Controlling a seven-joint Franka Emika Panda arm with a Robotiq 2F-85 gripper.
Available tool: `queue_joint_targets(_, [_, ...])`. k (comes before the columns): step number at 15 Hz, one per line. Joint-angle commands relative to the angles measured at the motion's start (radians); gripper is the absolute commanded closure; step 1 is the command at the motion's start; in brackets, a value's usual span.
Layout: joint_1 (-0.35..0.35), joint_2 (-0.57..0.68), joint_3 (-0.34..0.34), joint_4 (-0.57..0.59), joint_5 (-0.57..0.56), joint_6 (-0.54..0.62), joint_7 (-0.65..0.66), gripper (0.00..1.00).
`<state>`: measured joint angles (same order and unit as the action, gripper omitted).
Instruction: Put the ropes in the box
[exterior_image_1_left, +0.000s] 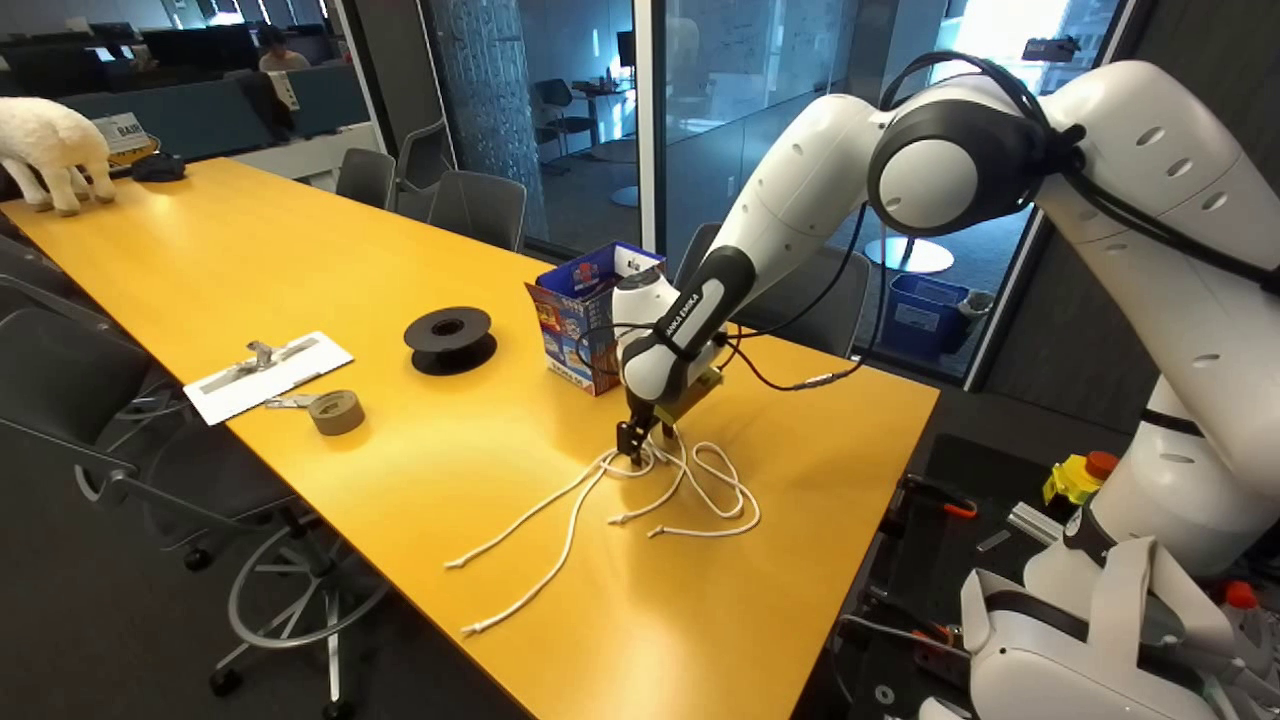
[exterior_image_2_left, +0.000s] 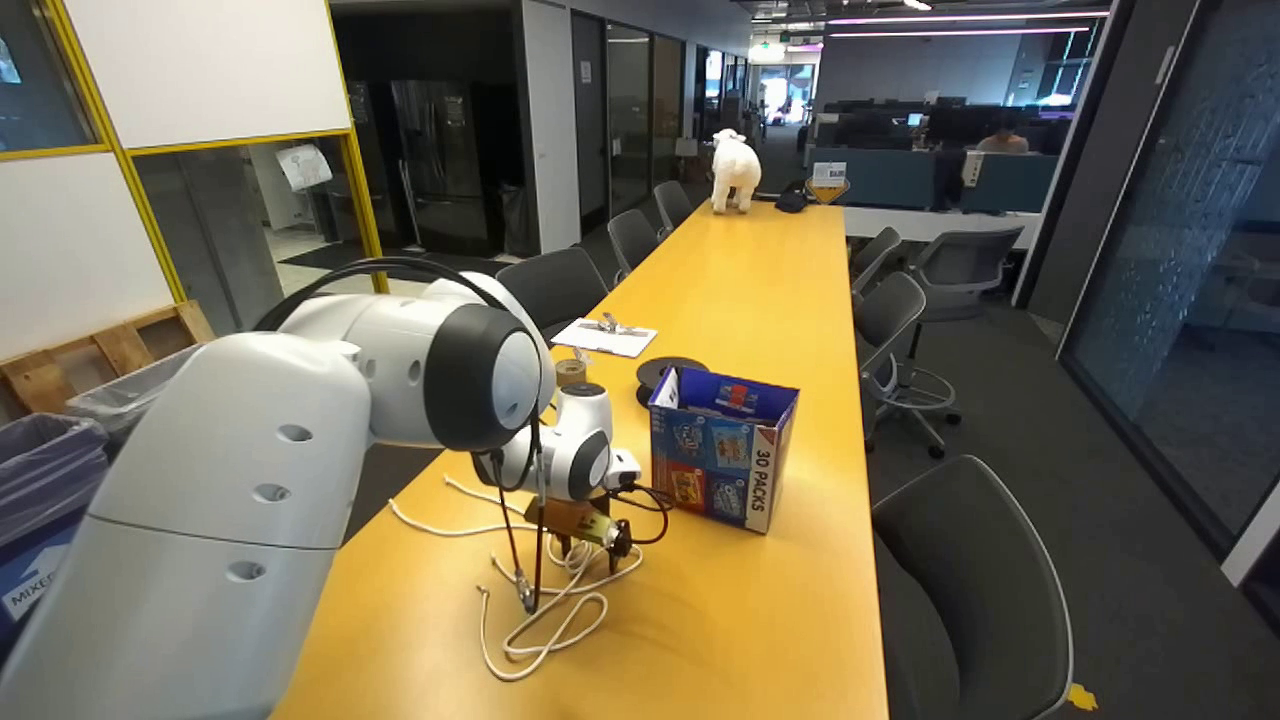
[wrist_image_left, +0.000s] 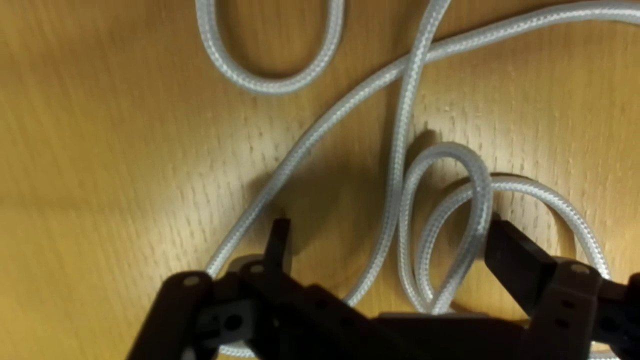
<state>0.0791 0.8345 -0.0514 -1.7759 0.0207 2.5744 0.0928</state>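
Claw (wrist_image_left: 387, 227) spread wide among the white ropes (wrist_image_left: 398, 150)

Its two fingers (wrist_image_left: 517, 261) point down and stand well apart; in the wrist view a long strand and a small loop run through the gap. The loop sits right beside the finger on that view's right, and whether they touch cannot be told.

The ropes lie on the yellow table (exterior_image_1_left: 720, 620), outside the box (exterior_image_2_left: 725, 450): tightly braided cord with a faint sheen, crossing beneath the claw. In both exterior views four ends show, two trailing away in gentle arcs, two lying beside looser curls.

Near the claw, the box stands upright with its top open, blue inside, bright panels printed outside, one side lettered "30 PACKS". Its bottom is hidden, so what it holds cannot be told.

Next out come a black spool (exterior_image_1_left: 450, 342), a roll of brown tape (exterior_image_1_left: 340, 415), and a white board (exterior_image_1_left: 265, 384) with a metal clip (exterior_image_1_left: 260, 354). Past the table's edge, a blue bin (exterior_image_1_left: 915, 320) is too dim to see into.
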Motion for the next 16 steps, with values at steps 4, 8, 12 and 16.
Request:
queue_joint_targets(4, [-0.05,-0.018,0.041,0.006,-0.008,-0.027,-0.078,0.25])
queue_joint_targets(8, [-0.075,-0.021,0.059,0.004,-0.009,-0.014,-0.14,0.51])
queue_joint_targets(12, [-0.096,-0.024,0.072,0.006,-0.008,-0.017,-0.187,0.8])
queue_joint_targets(16, [-0.128,-0.023,0.086,0.017,0.002,-0.033,-0.231,0.98])
